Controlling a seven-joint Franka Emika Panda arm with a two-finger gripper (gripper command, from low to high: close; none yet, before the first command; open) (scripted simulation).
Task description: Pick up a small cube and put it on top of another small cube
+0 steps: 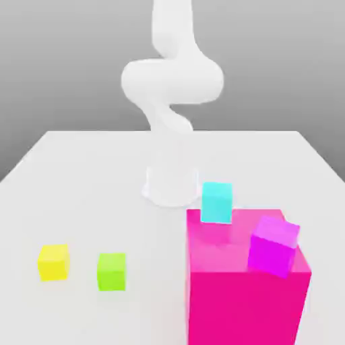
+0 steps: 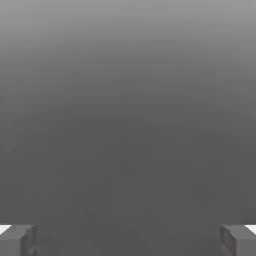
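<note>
The table (image 1: 101, 202) is plain pale grey and the robot arm (image 1: 173, 81) plain white; one small cube (image 1: 111, 272) is lime green, another cube (image 1: 53, 263) yellow, a third block (image 1: 216, 202) cyan, a fourth block (image 1: 273, 245) violet-magenta, and the big block (image 1: 246, 306) hot pink, all without pattern

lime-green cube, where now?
Exterior view: the lime-green cube sits on the table, between the yellow cube at the exterior view's left and the big pink block.
</note>
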